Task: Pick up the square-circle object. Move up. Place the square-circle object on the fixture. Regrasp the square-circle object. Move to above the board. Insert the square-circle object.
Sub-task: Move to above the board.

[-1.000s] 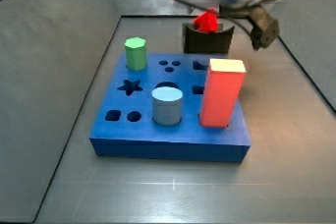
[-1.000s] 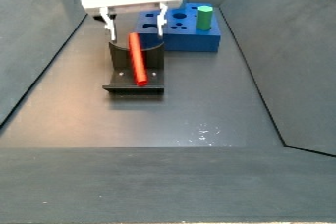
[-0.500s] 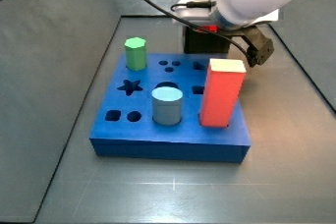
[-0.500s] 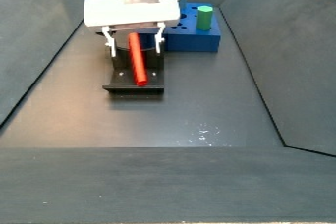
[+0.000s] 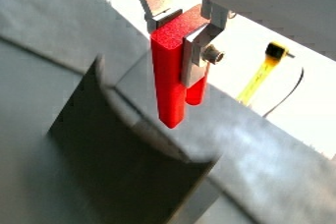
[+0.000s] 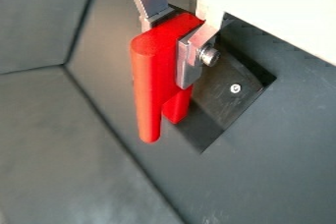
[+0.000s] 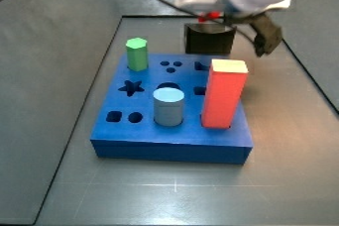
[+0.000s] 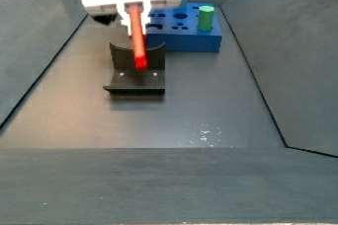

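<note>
Dark grey floor (image 8: 199,120) with sloped grey walls, seen in both side views. Gripper (image 8: 132,14): white body above the fixture (image 8: 134,76), fingers pointing down; in a side view it sits behind the board (image 7: 172,111), partly cut by the frame edge (image 7: 245,2). Fingers (image 5: 197,41): flat silver plates closed on the upper end of the square-circle object (image 5: 171,71), one plate on each side, shown in both wrist views (image 6: 197,49). Square-circle object: bright red slim peg, gripped at the top, hanging below the fingers (image 6: 151,81); in a side view it slants slightly from the gripper toward the fixture (image 8: 136,41), its lower end at the fixture's upright; whether it touches cannot be told. Fixture: dark bracket on a base plate, visible under the peg in both wrist views (image 6: 223,95), clearly visible in both side views (image 7: 208,40). Board: thick blue slab with star, round and square holes; only its left part is hidden behind the gripper in a side view (image 8: 185,34). On the board, left to right: green peg (image 7: 137,52) upright at the far left corner, pale blue cylinder (image 7: 169,106) near the front, tall red-orange block (image 7: 225,93) with pale top at the right. Yellow mark (image 5: 266,66) beyond the floor edge in a wrist view, blurred and not identifiable.
</note>
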